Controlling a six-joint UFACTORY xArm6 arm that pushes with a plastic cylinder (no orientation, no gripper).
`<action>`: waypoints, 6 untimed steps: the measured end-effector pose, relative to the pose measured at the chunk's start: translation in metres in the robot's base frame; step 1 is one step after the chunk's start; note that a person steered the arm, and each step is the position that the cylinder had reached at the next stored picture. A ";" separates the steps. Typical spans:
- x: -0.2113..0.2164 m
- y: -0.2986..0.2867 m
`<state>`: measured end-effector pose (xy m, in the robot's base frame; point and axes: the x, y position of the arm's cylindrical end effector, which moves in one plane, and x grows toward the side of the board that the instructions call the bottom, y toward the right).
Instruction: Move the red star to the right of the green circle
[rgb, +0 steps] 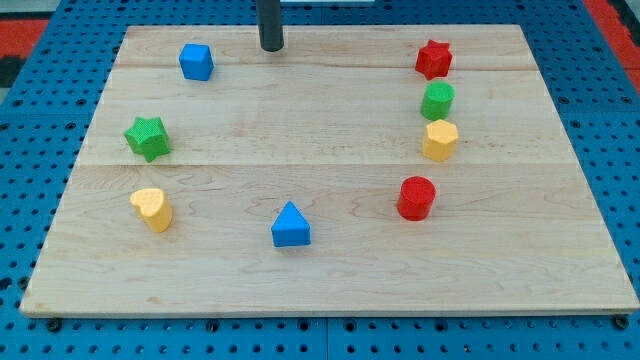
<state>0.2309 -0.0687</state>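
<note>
The red star (434, 59) lies near the view's top right on the wooden board. The green circle (437, 101) sits just below it, almost touching. My tip (272, 47) is at the view's top centre, well to the left of the red star and apart from every block.
A yellow hexagon (440, 140) sits right below the green circle. A red cylinder (416, 198) lies lower down. A blue triangle (290, 225) is at bottom centre, a yellow heart (151, 209) and green star (148, 138) at the left, a blue cube (196, 62) at top left. The board's right edge (590, 180) borders a blue pegboard.
</note>
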 end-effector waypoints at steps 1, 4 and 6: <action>0.000 0.000; 0.022 0.206; 0.066 0.246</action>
